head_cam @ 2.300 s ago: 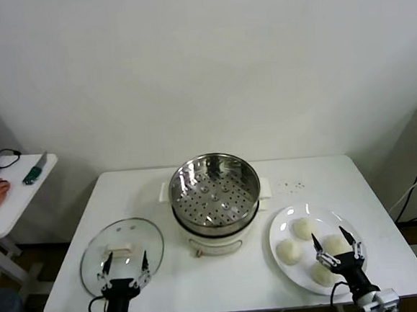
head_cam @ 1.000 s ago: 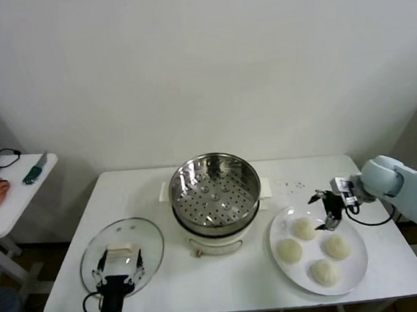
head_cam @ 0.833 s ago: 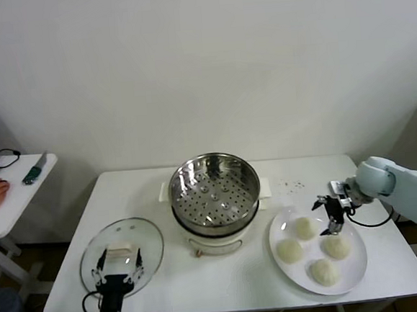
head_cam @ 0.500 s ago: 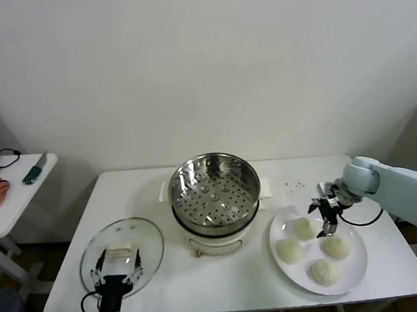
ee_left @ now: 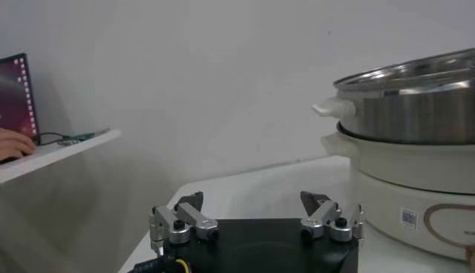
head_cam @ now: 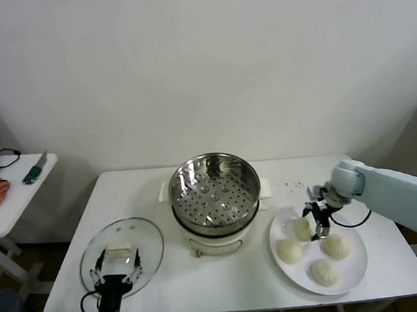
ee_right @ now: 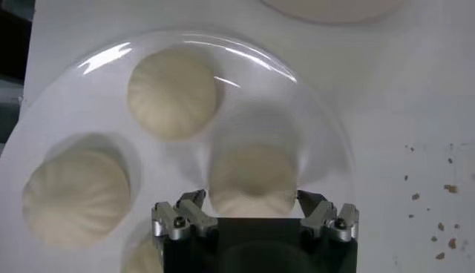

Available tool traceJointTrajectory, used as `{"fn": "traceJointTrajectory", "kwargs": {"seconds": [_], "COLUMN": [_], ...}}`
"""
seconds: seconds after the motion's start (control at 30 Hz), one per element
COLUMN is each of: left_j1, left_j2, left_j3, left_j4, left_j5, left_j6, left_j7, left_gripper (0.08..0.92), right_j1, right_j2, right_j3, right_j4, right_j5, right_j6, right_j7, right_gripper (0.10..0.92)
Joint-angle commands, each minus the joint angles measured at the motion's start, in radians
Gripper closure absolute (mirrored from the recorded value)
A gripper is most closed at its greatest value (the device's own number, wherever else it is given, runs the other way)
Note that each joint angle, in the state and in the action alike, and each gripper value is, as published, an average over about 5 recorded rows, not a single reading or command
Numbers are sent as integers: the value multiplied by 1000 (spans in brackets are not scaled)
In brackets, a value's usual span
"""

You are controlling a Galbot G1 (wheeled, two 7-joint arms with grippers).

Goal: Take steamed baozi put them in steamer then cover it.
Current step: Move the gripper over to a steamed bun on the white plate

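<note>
On a white table (head_cam: 370, 186) against a bare wall, my right gripper (head_cam: 316, 215) hangs spread over a baozi (ee_right: 252, 182) on the plate (head_cam: 356, 270), ready to carry it to the uncovered steamer (head_cam: 214, 192); my left gripper (head_cam: 116, 268), also spread, waits by the cover (head_cam: 122, 249).

Right wrist view: I only get the top of the baozi (ee_right: 251, 182) between the fingers; its lower part is behind the right gripper (ee_right: 254, 215) body. Fourth bun (ee_right: 142, 257) is cut off by the edge. Left wrist view: steamer (ee_left: 415, 145) runs out of the picture. Head view: left gripper (head_cam: 116, 271) hides part of the cover (head_cam: 122, 255).
</note>
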Motion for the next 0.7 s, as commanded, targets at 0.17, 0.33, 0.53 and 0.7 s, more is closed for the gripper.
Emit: {"fn": "traceJointTrajectory", "kwargs": {"seconds": [0.17,0.33,0.53,0.7], "left_j1": [2,2,4,9], "left_j2": [0,1,3,2], "left_j3": [0,-1,-2,-2], "left_j4": [4,5,3,2], "left_j5": [0,-1,-2,-3], "left_j6": [0,-1,-1,-3], "left_j7": [-1,-2,-4,-5], "left_gripper": [177,177,177,177], "right_j1": [4,6,10,24], "right_j2": [27,28,33,28], "right_j3": [-4,-7,-5,-12], "right_j4": [-31,-32,-33,-28], "right_j5": [-2,-7,-13,-13], "right_j6": [4,8,12,15], "right_j7": [-7,-18,-26,-29], "right_gripper": [203,207,259,299]}}
